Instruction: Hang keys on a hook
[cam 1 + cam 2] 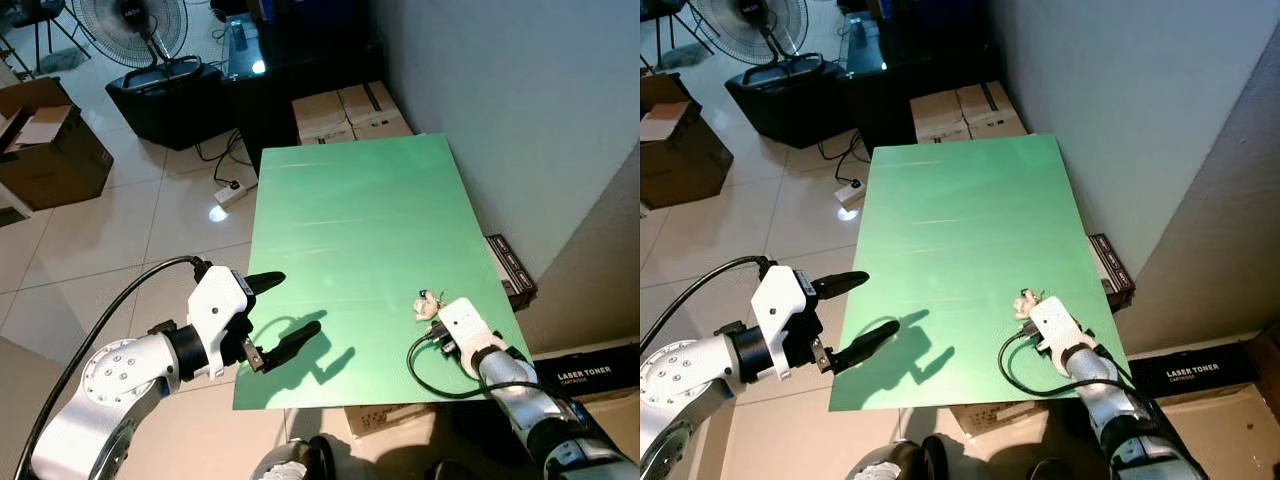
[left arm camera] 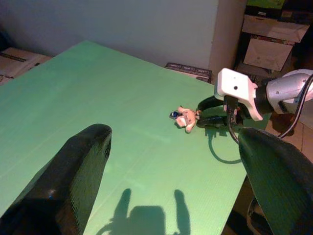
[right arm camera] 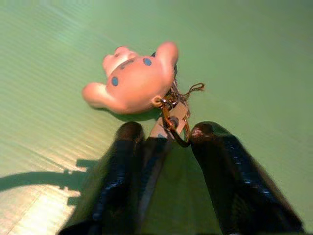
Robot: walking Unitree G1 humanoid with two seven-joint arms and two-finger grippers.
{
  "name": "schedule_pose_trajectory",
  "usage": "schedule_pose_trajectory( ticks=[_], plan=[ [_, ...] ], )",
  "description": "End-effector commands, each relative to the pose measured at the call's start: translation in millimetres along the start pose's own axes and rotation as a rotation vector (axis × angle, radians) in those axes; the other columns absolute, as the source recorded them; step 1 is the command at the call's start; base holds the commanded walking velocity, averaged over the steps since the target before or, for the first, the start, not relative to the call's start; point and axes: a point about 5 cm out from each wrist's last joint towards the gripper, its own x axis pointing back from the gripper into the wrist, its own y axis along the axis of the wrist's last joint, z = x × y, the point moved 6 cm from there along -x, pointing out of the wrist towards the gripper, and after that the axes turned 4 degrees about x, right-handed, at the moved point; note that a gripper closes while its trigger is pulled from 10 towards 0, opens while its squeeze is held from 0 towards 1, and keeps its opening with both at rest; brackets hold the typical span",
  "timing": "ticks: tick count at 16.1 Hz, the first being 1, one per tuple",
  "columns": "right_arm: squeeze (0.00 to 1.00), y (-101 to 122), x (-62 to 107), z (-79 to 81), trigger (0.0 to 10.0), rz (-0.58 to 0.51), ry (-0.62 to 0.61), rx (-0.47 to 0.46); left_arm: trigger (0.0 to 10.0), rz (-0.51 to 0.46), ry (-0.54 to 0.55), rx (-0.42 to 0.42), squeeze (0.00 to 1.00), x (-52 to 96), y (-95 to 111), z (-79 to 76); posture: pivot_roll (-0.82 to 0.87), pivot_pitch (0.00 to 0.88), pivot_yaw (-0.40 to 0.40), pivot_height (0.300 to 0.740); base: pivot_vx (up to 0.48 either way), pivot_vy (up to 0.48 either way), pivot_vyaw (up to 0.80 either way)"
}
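The keys (image 3: 168, 120) lie on the green tabletop (image 1: 350, 220) near its front right corner, joined by a ring to a pink bear-shaped charm (image 1: 428, 303) with blue dots (image 3: 134, 81). My right gripper (image 3: 164, 132) rests low on the table just to the right of the charm, its two black fingers (image 3: 124, 147) parted around the flat key and ring. The same gripper (image 2: 198, 113) and the charm (image 2: 185, 117) also appear in the left wrist view. My left gripper (image 1: 298, 302) hovers wide open over the table's front left edge, holding nothing and casting a shadow on the green.
A grey wall (image 1: 520, 100) runs along the table's right side. Cardboard boxes (image 1: 350, 110) stand at the far end, with a fan (image 1: 130, 25) and a black case (image 1: 165, 100) beyond. A power strip (image 1: 232, 192) lies on the tiled floor; a toner box (image 1: 585, 375) sits at right.
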Motion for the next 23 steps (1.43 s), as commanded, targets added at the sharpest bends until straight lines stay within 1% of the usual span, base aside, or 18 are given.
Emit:
schedule_pose_trajectory(
  ticks=[1, 10, 12, 14, 17, 18, 20, 21, 23],
  plan=[
    [0.00, 0, -0.7, 6.1, 0.0, 0.001, 0.025, 0.010, 10.0, 0.010, 0.012, -0.014, 0.00, 4.3, 1, 4.4, 0.16, 0.124, 0.206, 0.740, 0.000, 0.000, 0.00],
    [0.00, 3, -3.3, 2.7, 0.0, 0.006, 0.029, 0.030, 10.0, 0.011, 0.014, -0.020, 0.00, 3.9, 3, 7.1, 0.16, 0.119, 0.208, 0.740, 0.000, 0.000, 0.00],
    [0.00, 6, -3.8, 1.0, 0.0, -0.004, 0.021, 0.024, 10.0, 0.012, 0.019, -0.024, 0.00, 4.1, 3, 8.9, 0.17, 0.117, 0.209, 0.740, 0.000, 0.000, 0.00],
    [0.00, 14, -5.0, 1.8, 0.0, -0.040, 0.021, 0.030, 10.0, 0.010, 0.023, -0.028, 0.00, 3.6, 4, 9.9, 0.17, 0.116, 0.207, 0.740, 0.000, 0.000, 0.00],
    [0.00, 29, -7.0, 6.3, 0.0, -0.104, 0.017, 0.034, 10.0, 0.007, 0.032, -0.035, 0.00, 3.6, 4, 12.2, 0.16, 0.111, 0.206, 0.740, 0.000, 0.000, 0.00],
    [0.00, 38, -6.9, 13.2, 0.0, -0.144, 0.020, 0.026, 10.0, 0.006, 0.034, -0.037, 0.00, 3.6, 3, 12.2, 0.16, 0.109, 0.206, 0.740, 0.000, 0.000, 0.00],
    [0.00, 41, -6.6, 19.6, 0.0, -0.159, 0.028, 0.031, 10.0, 0.006, 0.036, -0.038, 0.00, 3.8, 4, 12.8, 0.16, 0.112, 0.206, 0.740, 0.000, 0.000, 0.00],
    [0.00, 42, -6.3, 26.1, 0.0, -0.163, 0.035, 0.030, 10.0, 0.006, 0.037, -0.037, 0.00, 3.8, 3, 12.8, 0.16, 0.111, 0.207, 0.740, 0.000, 0.000, 0.00],
    [0.00, 37, -6.1, 30.8, 0.0, -0.142, 0.027, 0.032, 10.0, 0.006, 0.034, -0.039, 0.00, 3.3, 3, 12.3, 0.16, 0.111, 0.207, 0.740, 0.000, 0.000, 0.00]
  ],
)
